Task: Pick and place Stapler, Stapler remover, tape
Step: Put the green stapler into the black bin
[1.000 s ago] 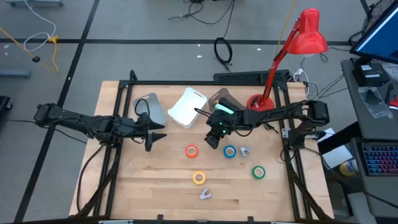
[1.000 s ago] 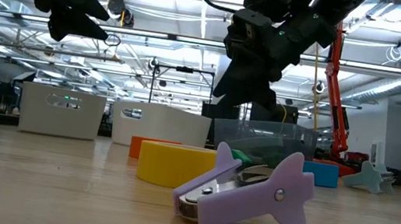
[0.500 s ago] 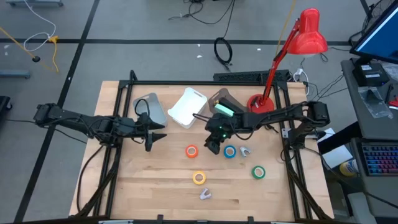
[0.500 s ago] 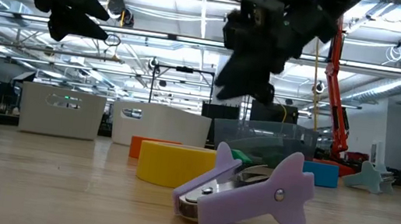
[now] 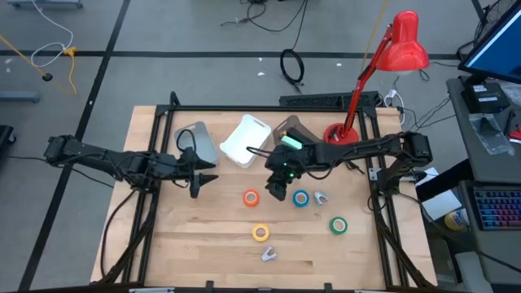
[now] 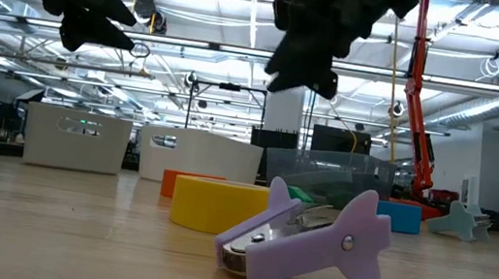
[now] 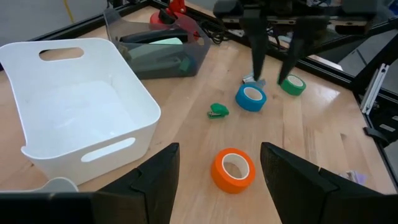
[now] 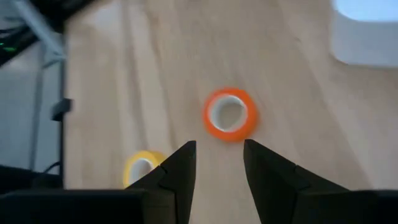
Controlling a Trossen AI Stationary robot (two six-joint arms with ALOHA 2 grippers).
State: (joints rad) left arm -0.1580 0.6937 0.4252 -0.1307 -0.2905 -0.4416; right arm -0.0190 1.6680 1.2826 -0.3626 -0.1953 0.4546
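Your right tool (image 5: 278, 194), fingers parted and empty, hangs mid-frame in the high view, apparently lining up on the small green object beneath it; next, tilt downward over it. Left tool (image 5: 199, 181) waits open, left of centre. The wooden desk (image 5: 203, 244) sits on grey floor.

Overhead, table-level, two wrist views

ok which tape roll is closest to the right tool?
The blue tape roll, just beside the right tool. The orange roll lies a little farther on the tool's other side; yellow and green sit farther off.
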